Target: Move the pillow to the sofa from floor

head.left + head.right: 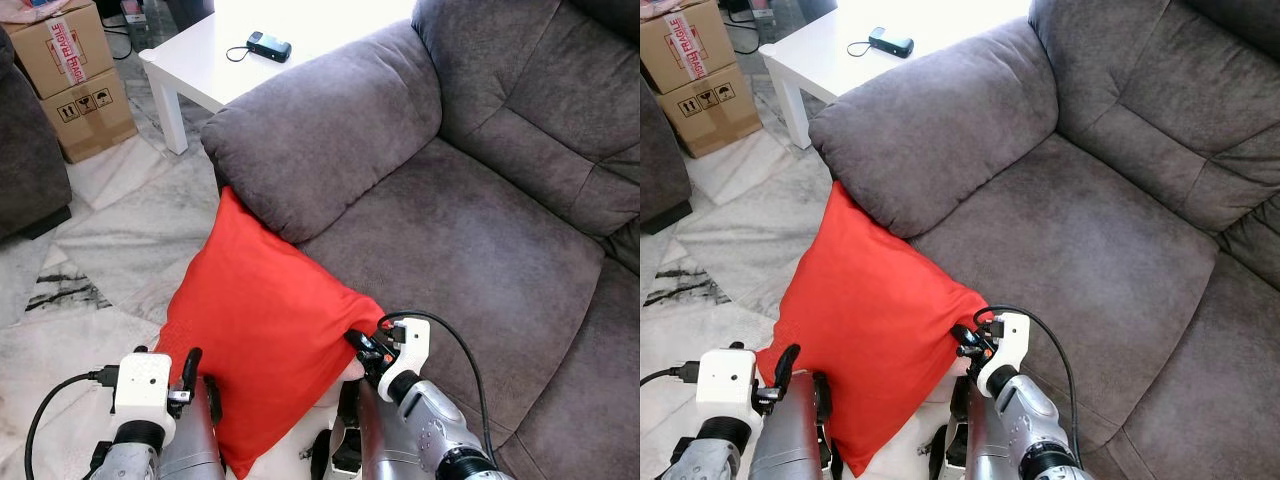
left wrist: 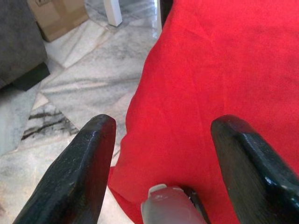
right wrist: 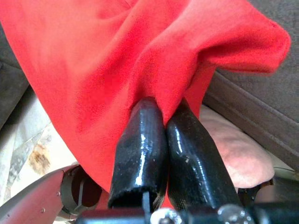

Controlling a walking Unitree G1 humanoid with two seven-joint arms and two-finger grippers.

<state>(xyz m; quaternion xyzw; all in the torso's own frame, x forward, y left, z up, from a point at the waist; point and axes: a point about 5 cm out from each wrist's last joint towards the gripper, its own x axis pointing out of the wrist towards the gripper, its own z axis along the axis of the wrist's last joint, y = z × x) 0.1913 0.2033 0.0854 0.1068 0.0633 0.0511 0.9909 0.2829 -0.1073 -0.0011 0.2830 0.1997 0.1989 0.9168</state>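
A red square pillow (image 1: pixel 262 325) stands on one corner, leaning against the front of the grey sofa (image 1: pixel 470 240) below its armrest (image 1: pixel 320 130). My right gripper (image 3: pixel 161 121) is shut on a fold of the pillow's right corner, by the seat's front edge (image 1: pixel 970 345). At the pillow's lower left edge, my left gripper (image 2: pixel 161 154) is open, its two fingers (image 2: pixel 79 168) spread with the red fabric between and ahead of them. The pillow's lowest corner points down between my arms.
A white side table (image 1: pixel 230 55) carrying a small black device (image 1: pixel 270 46) stands behind the armrest. Cardboard boxes (image 1: pixel 75 75) sit at the far left on the marble floor (image 1: pixel 110 230), beside another dark sofa (image 1: pixel 25 170).
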